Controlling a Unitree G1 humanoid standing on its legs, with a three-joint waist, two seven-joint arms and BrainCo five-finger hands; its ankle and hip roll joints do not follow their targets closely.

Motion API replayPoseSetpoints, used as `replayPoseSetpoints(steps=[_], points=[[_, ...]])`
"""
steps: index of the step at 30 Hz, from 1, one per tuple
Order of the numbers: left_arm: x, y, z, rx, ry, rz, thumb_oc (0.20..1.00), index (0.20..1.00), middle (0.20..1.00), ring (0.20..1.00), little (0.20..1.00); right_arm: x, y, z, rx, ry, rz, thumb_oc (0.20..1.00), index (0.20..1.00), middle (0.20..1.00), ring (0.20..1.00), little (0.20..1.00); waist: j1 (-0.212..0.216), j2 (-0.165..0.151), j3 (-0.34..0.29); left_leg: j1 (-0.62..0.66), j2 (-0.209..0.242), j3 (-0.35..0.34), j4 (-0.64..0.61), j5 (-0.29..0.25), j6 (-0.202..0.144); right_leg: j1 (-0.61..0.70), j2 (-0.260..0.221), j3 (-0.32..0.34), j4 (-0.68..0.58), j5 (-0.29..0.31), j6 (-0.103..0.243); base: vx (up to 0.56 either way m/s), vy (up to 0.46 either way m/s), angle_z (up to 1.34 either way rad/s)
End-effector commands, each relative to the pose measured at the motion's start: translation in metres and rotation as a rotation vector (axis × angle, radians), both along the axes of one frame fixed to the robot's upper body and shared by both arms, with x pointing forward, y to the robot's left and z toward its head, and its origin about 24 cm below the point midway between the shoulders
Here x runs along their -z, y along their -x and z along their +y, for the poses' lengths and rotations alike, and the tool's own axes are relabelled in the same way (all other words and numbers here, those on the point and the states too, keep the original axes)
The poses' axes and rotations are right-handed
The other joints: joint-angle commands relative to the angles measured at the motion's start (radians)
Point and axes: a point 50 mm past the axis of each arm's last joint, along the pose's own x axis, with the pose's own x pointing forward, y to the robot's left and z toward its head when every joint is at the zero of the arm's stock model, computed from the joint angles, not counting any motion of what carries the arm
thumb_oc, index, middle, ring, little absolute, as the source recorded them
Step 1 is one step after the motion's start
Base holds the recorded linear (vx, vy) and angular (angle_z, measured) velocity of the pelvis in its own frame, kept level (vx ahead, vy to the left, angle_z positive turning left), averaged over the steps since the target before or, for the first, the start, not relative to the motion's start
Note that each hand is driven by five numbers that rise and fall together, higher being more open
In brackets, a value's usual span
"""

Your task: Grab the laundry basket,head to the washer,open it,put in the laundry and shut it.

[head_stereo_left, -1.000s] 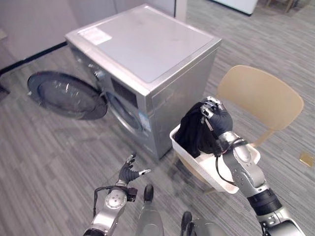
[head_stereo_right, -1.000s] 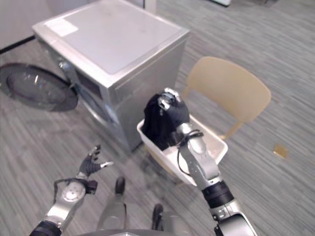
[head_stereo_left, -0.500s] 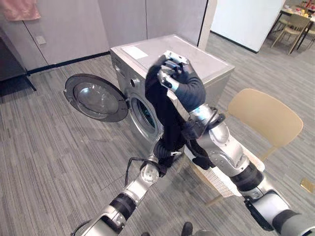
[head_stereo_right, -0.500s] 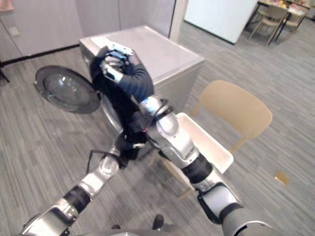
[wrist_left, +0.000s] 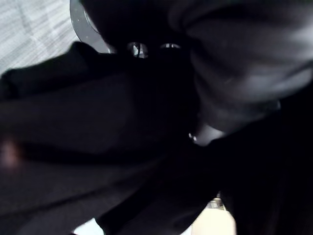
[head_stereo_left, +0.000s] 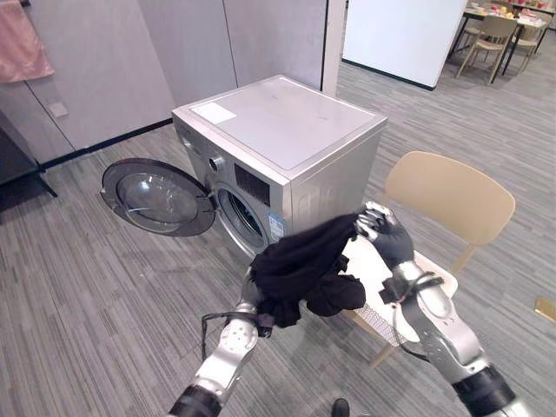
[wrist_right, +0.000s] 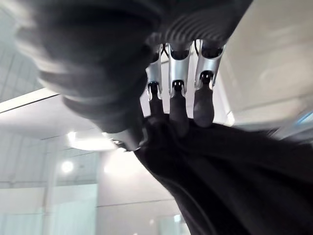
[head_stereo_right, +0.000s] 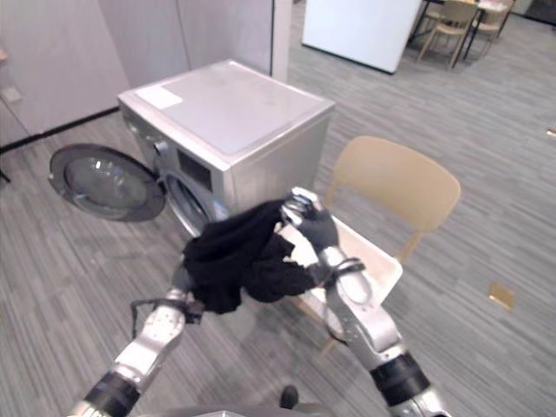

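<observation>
Left eye view: the right hand (head_stereo_left: 384, 236) has its fingers (wrist_right: 177, 105) pinched on one end of the black garment (head_stereo_left: 304, 269), held in the air just in front of the washer (head_stereo_left: 278, 156), whose round door (head_stereo_left: 156, 195) stands open. The left hand (head_stereo_left: 252, 300) is under the hanging cloth, fingers hidden; it is closing on the garment. The white laundry basket (head_stereo_left: 382, 300) rests on the tan chair (head_stereo_left: 447, 195) beside the washer.

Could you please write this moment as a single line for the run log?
phase: loading | washer door: open | right hand: shut on black garment | left hand: under garment, fingers hidden | basket: on chair
</observation>
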Motion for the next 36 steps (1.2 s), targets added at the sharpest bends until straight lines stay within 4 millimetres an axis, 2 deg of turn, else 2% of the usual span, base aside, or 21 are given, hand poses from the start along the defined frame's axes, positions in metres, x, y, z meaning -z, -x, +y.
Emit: replayPoseSetpoints(steps=[1,2,4,5,7,8,9,13,14,15,16,20,21,23,25,26,27,28,32,33,36], points=[[-0.026,-0.015,0.017,-0.013,0.064,-0.130,0.200,0.200,0.200,0.200,0.200,-0.016,-0.007,-0.006,0.072,0.158,-0.131,1.000,1.000,1.000,1.000,1.000,-0.022,-0.074,-0.014,-0.052,-0.022,-0.019,-0.008,-0.005,-0.004,0.112,-0.064,0.030,-0.011,-0.119,0.113,0.00,0.000,0.00],[-0.023,-0.005,0.035,-0.059,0.073,-0.109,0.200,0.200,0.200,0.200,0.200,-0.001,-0.001,-0.029,0.149,0.301,-0.082,1.000,1.000,1.000,1.000,1.000,-0.020,-0.072,-0.007,-0.048,-0.023,-0.022,-0.008,-0.005,-0.004,0.120,-0.065,0.029,-0.013,-0.120,0.116,0.00,0.000,0.00],[-0.017,0.004,0.050,-0.093,0.069,-0.076,0.200,0.200,0.200,0.200,0.200,0.014,0.006,-0.045,0.186,0.399,-0.018,1.000,1.000,1.000,1.000,1.000,-0.019,-0.071,-0.005,-0.055,-0.025,-0.025,-0.008,0.000,-0.005,0.116,-0.064,0.030,-0.019,-0.114,0.117,-0.02,-0.001,0.00],[-0.016,0.005,0.050,-0.093,0.069,-0.075,0.200,0.200,0.200,0.200,0.200,0.014,0.007,-0.045,0.186,0.399,-0.018,1.000,1.000,1.000,1.000,1.000,-0.019,-0.071,-0.006,-0.055,-0.025,-0.026,-0.008,0.000,-0.005,0.116,-0.064,0.030,-0.019,-0.114,0.117,0.00,0.000,0.00],[-0.002,0.022,0.072,-0.140,0.039,0.007,0.200,0.200,0.200,0.200,0.200,0.042,0.020,-0.066,0.201,0.517,0.116,1.000,1.000,1.000,1.000,1.000,-0.016,-0.067,0.003,-0.056,-0.025,-0.029,-0.008,0.002,-0.004,0.115,-0.064,0.028,-0.019,-0.113,0.117,0.00,0.000,0.00],[-0.002,0.023,0.072,-0.140,0.039,0.008,0.200,0.200,0.200,0.200,0.200,0.042,0.020,-0.066,0.201,0.517,0.116,1.000,1.000,1.000,1.000,1.000,-0.016,-0.068,0.002,-0.056,-0.025,-0.029,-0.008,0.002,-0.004,0.115,-0.064,0.028,-0.019,-0.113,0.117,-0.03,-0.004,-0.01],[0.009,0.034,0.085,-0.184,0.027,0.070,0.200,0.200,0.200,0.200,0.200,0.059,0.029,-0.075,0.199,0.579,0.197,1.000,1.000,1.000,1.000,1.000,-0.015,-0.066,0.011,-0.058,-0.025,-0.032,-0.008,0.005,-0.004,0.113,-0.065,0.026,-0.017,-0.112,0.117,0.00,0.000,0.00],[0.028,0.058,0.104,-0.261,0.004,0.174,0.200,0.200,0.200,0.200,0.200,0.088,0.048,-0.087,0.177,0.664,0.341,1.000,1.000,1.000,1.000,1.000,-0.013,-0.063,0.026,-0.063,-0.024,-0.038,-0.008,0.010,-0.004,0.111,-0.065,0.025,-0.011,-0.117,0.115,-0.01,-0.001,0.00],[0.028,0.059,0.104,-0.261,0.004,0.174,0.200,0.200,0.200,0.200,0.200,0.088,0.048,-0.087,0.176,0.664,0.341,1.000,1.000,1.000,1.000,1.000,-0.013,-0.063,0.026,-0.062,-0.025,-0.039,-0.008,0.010,-0.004,0.111,-0.065,0.025,-0.011,-0.118,0.115,0.00,0.000,0.00],[0.043,0.075,0.110,-0.317,0.017,0.257,0.200,0.200,0.200,0.200,0.200,0.107,0.059,-0.090,0.143,0.689,0.438,1.000,1.000,1.000,1.000,1.000,-0.007,-0.061,0.040,-0.064,-0.024,-0.044,-0.008,0.014,-0.004,0.107,-0.064,0.023,-0.001,-0.126,0.112,0.00,0.000,0.00],[0.048,0.079,0.112,-0.343,0.026,0.283,0.200,0.200,0.200,0.200,0.200,0.112,0.060,-0.088,0.132,0.678,0.463,1.000,1.000,1.000,1.000,1.000,-0.005,-0.060,0.047,-0.065,-0.024,-0.047,-0.008,0.016,-0.004,0.104,-0.065,0.021,0.007,-0.130,0.109,0.00,0.000,0.00],[0.051,0.081,0.114,-0.374,0.035,0.294,0.200,0.200,0.200,0.200,0.200,0.119,0.061,-0.086,0.125,0.667,0.493,1.000,1.000,1.000,1.000,1.000,0.001,-0.060,0.070,-0.073,-0.023,-0.054,0.003,0.019,-0.004,0.092,-0.066,0.021,0.028,-0.139,0.105,-0.07,-0.036,0.08],[0.049,0.072,0.117,-0.417,0.045,0.268,0.200,0.200,0.200,0.200,0.200,0.122,0.052,-0.081,0.125,0.657,0.489,1.000,1.000,1.000,1.000,1.000,0.019,-0.065,0.136,-0.151,-0.017,-0.076,0.100,0.006,-0.007,0.055,-0.076,0.011,0.066,-0.151,0.092,-0.22,-0.079,0.13],[0.047,0.069,0.118,-0.426,0.053,0.256,0.200,0.200,0.200,0.200,0.200,0.120,0.050,-0.081,0.124,0.669,0.483,1.000,1.000,1.000,1.000,1.000,0.023,-0.066,0.148,-0.189,-0.015,-0.086,0.135,0.007,-0.012,0.042,-0.079,0.002,0.068,-0.152,0.087,-0.17,-0.081,0.27],[0.042,0.059,0.115,-0.421,0.055,0.228,0.200,0.200,0.200,0.200,0.200,0.121,0.050,-0.085,0.142,0.686,0.484,1.000,1.000,1.000,1.000,1.000,0.033,-0.068,0.177,-0.275,0.012,-0.044,0.215,0.012,-0.032,0.043,-0.098,-0.081,0.067,-0.176,0.071,-0.08,-0.085,0.62],[0.042,0.059,0.115,-0.421,0.055,0.228,0.200,0.200,0.200,0.200,0.200,0.121,0.050,-0.085,0.142,0.686,0.484,1.000,1.000,1.000,1.000,1.000,0.031,-0.068,0.176,-0.278,0.012,-0.046,0.217,0.011,-0.032,0.042,-0.098,-0.083,0.067,-0.177,0.071,0.11,-0.019,1.38],[0.043,0.059,0.114,-0.414,0.056,0.234,0.200,0.200,0.200,0.200,0.200,0.128,0.056,-0.085,0.144,0.702,0.516,1.000,1.000,1.000,1.000,1.000,0.019,-0.062,0.166,-0.265,0.057,0.045,0.194,0.013,-0.040,0.067,-0.105,-0.130,0.058,-0.199,0.079,0.17,0.045,1.59],[0.044,0.059,0.113,-0.409,0.056,0.241,0.200,0.200,0.200,0.200,0.200,0.130,0.057,-0.085,0.140,0.711,0.526,1.000,1.000,1.000,1.000,1.000,0.014,-0.059,0.161,-0.265,0.076,0.074,0.172,0.034,-0.041,0.075,-0.107,-0.150,0.056,-0.198,0.081,0.17,0.044,1.47],[0.047,0.060,0.111,-0.401,0.045,0.258,0.200,0.200,0.200,0.200,0.200,0.133,0.057,-0.085,0.136,0.723,0.536,1.000,1.000,1.000,1.000,1.000,0.007,-0.055,0.154,-0.271,0.106,0.084,0.126,0.077,-0.053,0.093,-0.119,-0.183,0.062,-0.207,0.087,0.14,0.115,0.69],[0.047,0.057,0.107,-0.380,0.034,0.258,0.200,0.200,0.200,0.200,0.200,0.132,0.055,-0.084,0.137,0.735,0.529,1.000,1.000,1.000,1.000,1.000,0.014,-0.061,0.160,-0.307,0.155,0.098,0.104,0.099,-0.064,0.116,-0.139,-0.213,0.070,-0.220,0.093,0.21,0.201,0.55],[0.045,0.053,0.106,-0.395,0.034,0.241,0.200,0.200,0.200,0.200,0.200,0.133,0.054,-0.085,0.150,0.742,0.531,1.000,1.000,1.000,1.000,1.000,0.007,-0.054,0.160,-0.322,0.205,0.129,0.061,0.137,-0.084,0.145,-0.166,-0.247,0.080,-0.231,0.104,0.28,0.282,0.62]])
